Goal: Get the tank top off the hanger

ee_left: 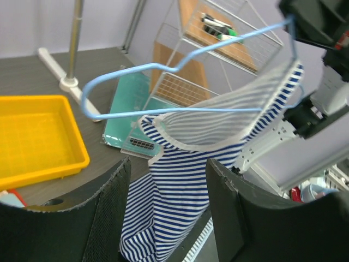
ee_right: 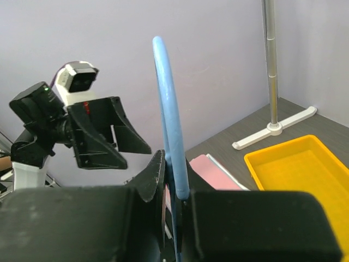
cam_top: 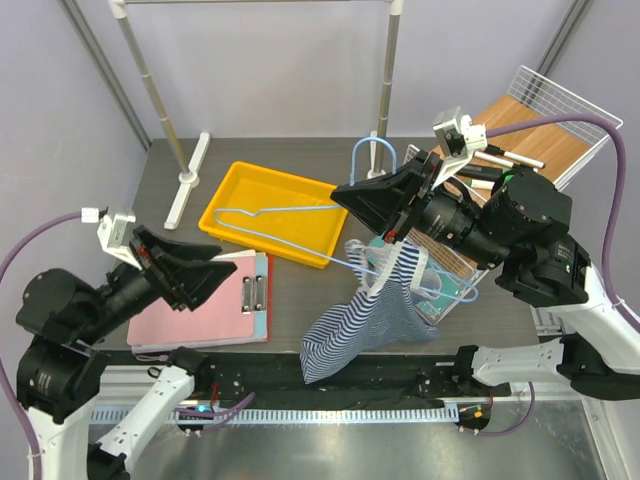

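The right tool (ee_right: 175,180) is clamped on the light-blue wire hanger (ee_right: 167,109), which lies level with one corner reaching over the yellow tray (cam_top: 250,190). The striped tank top (cam_top: 365,320) hangs on it, right of the tray, its hem toward the desk (cam_top: 300,160). The left tool (cam_top: 218,258) gapes apart.

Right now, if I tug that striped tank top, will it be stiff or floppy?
Probably floppy: the navy-and-white striped tank top sags in folds below the thin light-blue wire hanger. Likely light, since that wire barely bends under it.
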